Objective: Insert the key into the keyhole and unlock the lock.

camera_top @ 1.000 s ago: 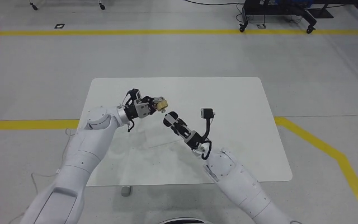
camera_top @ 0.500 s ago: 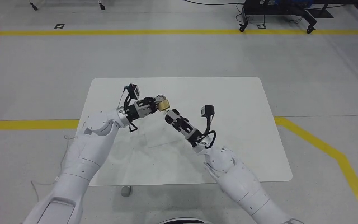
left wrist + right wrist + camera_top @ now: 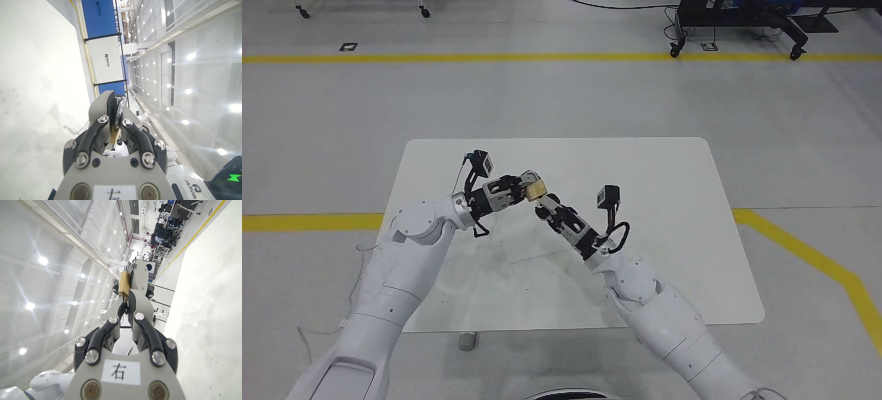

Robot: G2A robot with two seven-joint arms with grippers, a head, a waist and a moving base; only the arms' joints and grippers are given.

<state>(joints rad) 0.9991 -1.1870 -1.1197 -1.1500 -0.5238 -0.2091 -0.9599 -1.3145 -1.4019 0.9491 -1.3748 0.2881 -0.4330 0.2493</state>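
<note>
Top view: the left gripper [image 3: 523, 186] comes in from 9 o'clock, the right gripper [image 3: 544, 207] from 5 o'clock. They meet above the white bench [image 3: 672, 200], toward 11 o'clock from its centre.

Left fingers [image 3: 100, 106]: closed on the brass padlock [image 3: 533, 186]. It is pinched between the pads, with the silver shackle toward the fingertips. The padlock is held off the bench surface.

Right fingers [image 3: 140, 302]: closed on the key [image 3: 125, 300], which lies in line with them. In the right wrist view its forward end meets the near end face of the padlock body. How far it sits in the keyhole cannot be told.

Edges and room:
- The far bench edge at 12 o'clock is the nearest edge to the meeting point.
- The left edge at 9 o'clock is farther off, under the left forearm.
- The widest stretch of bench runs toward 3 o'clock, out to the rounded right corners.
- A further stretch runs toward 6 o'clock between the two forearms.
- A yellow floor line [image 3: 802, 245] passes beyond the right edge at 3 o'clock.
</note>
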